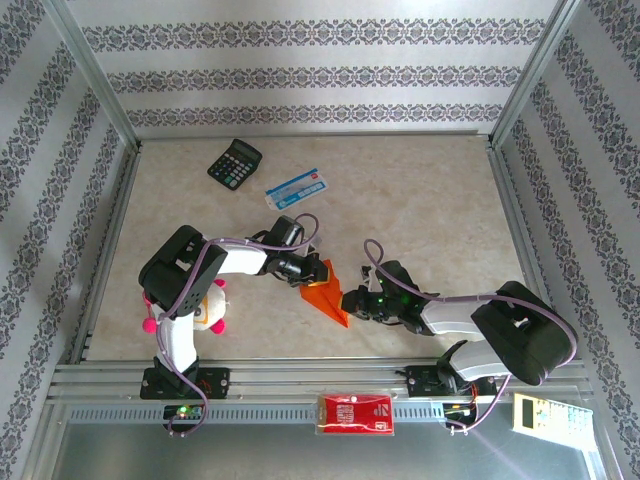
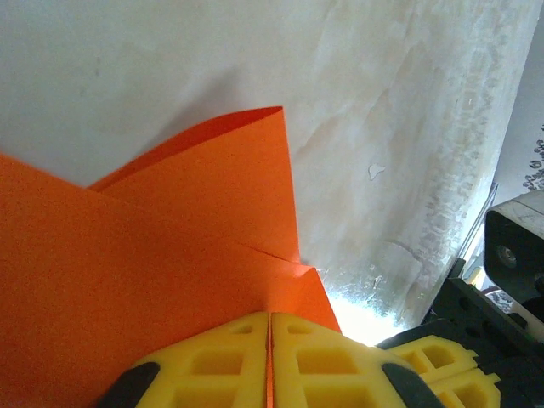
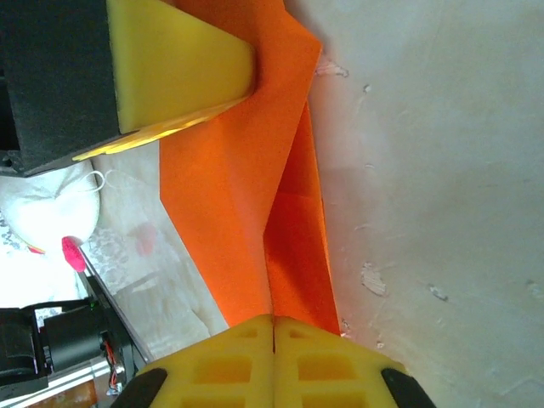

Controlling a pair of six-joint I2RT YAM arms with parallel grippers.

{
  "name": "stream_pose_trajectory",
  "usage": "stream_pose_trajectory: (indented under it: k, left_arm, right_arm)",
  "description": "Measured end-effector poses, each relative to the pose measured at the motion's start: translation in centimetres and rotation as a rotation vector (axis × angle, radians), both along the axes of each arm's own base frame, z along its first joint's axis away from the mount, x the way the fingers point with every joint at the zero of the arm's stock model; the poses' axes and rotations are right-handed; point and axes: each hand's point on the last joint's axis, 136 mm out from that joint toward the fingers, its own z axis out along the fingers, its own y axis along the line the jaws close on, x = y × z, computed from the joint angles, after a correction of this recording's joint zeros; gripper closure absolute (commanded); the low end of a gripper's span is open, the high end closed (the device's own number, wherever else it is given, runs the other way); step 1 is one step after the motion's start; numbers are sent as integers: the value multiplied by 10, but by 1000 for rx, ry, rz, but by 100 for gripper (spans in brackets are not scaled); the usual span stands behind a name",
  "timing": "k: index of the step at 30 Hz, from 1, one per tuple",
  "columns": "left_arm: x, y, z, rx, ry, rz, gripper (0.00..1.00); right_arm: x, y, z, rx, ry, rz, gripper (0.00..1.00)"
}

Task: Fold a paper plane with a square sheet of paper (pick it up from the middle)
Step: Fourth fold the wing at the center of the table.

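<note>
While the half-folded orange sheet (image 1: 325, 291), well to the near side of the calculator (image 1: 235, 162), is clamped by left gripper (image 1: 307, 274) and right gripper (image 1: 349, 300), a fold is judged underway and a creasing press is called for.

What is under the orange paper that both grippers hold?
The pale marbled table shows around the orange paper, pinched by the left gripper and right gripper. The patch directly beneath is covered by the paper, so I cannot tell what lies there.
</note>
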Motion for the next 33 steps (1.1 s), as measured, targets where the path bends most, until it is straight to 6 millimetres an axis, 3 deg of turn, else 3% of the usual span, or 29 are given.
stream_pose_trajectory:
  k: [6,11,16,26,33]
  left_arm:
    - [0,0,0,-1,-2,-2,89]
    - [0,0,0,-1,-2,-1,88]
    - [0,0,0,-1,-2,-1,89]
    - [0,0,0,-1,-2,-1,88]
    - [0,0,0,0,0,-1,89]
  right_arm:
    - [-11,-6,-3,-45,22,39,77]
    - [-10,-8,14,-57,-32,61,74]
    - [-8,-7,15,-69,-35,65,71]
    - [9,7,13,-69,-21,70,71]
    - [11,10,2,-68,7,75,76]
